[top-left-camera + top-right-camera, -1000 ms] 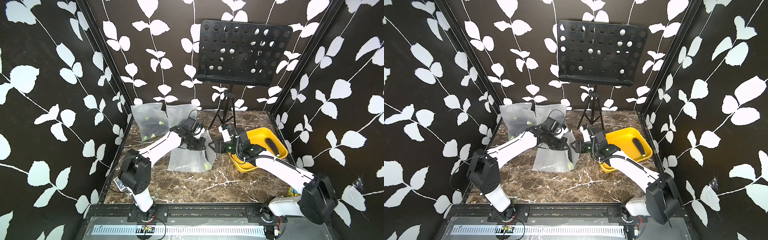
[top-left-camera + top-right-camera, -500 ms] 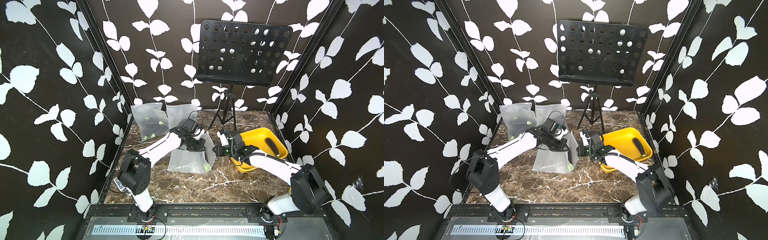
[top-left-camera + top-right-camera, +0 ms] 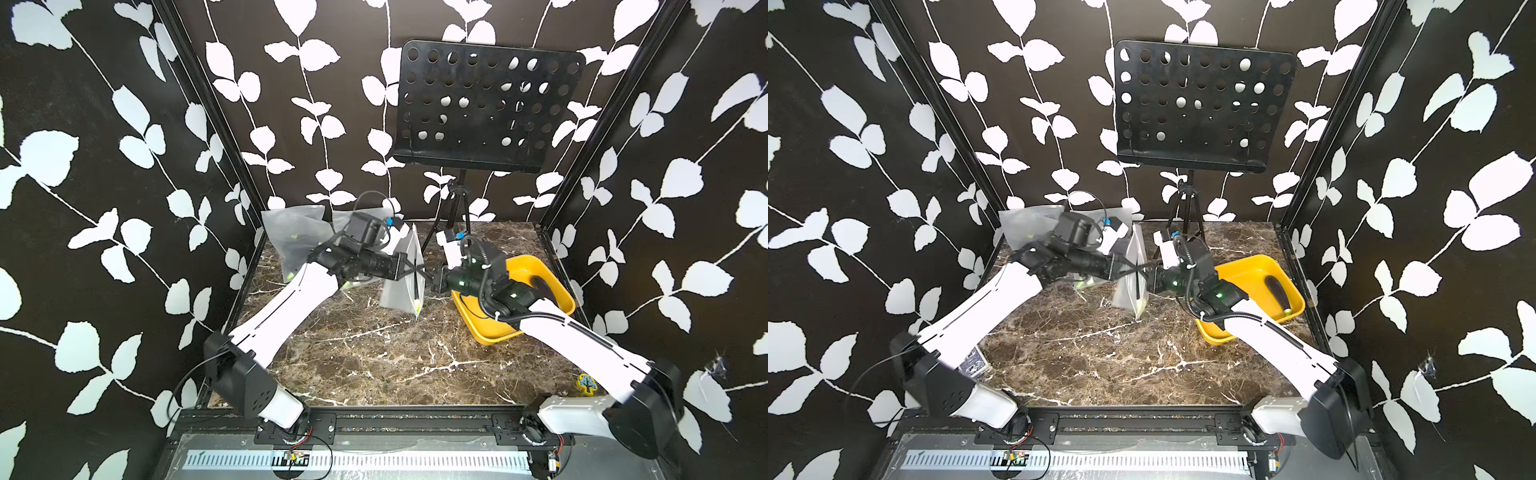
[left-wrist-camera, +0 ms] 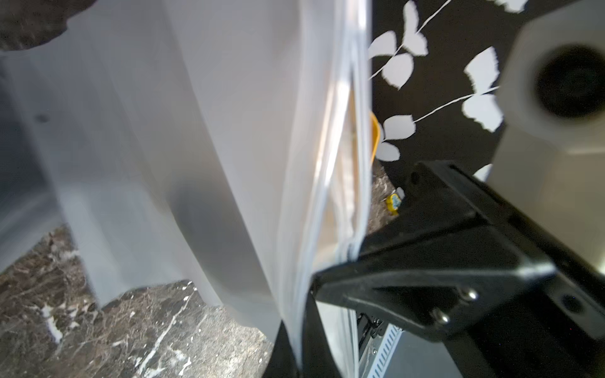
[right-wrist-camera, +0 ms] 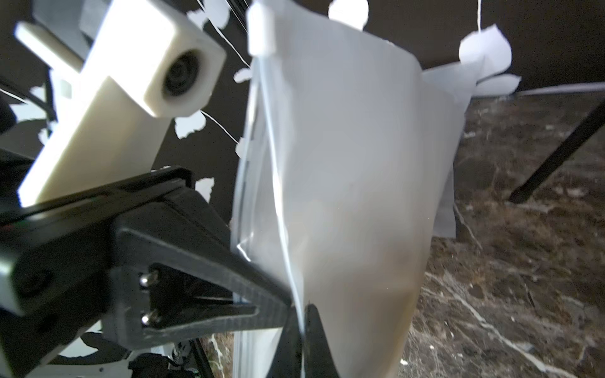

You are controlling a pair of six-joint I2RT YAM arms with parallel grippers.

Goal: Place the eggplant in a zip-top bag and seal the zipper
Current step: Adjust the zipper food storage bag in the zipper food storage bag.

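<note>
Two white-and-black arms, the left arm and the right arm, reach in over one brown marble worktop. One black perforated music stand stands on a tripod at the far edge.

One yellow bin sits at the right. The single eggplant, dark and long, lies inside it, well apart from the bag. One top view shows the eggplant whole; in the other the right arm covers part of it.

One frosted zip-top bag hangs above the middle of the worktop. The left gripper and the right gripper meet on its zipper edge from opposite sides. At least two more frosted bags lean in the far-left corner, with small green things inside them.

Only the wrist views show the grips closely. The left wrist view shows the left gripper's fingers clenched on the bag's rim. The right wrist view shows the right gripper's fingers pinched on the same rim. That view alone shows one white slider at the end of the zipper track.

One small yellow sticker with a tree drawing lies near right; any writing on it is too small to read. One small patterned card shows beside the left arm in a top view only.
</note>
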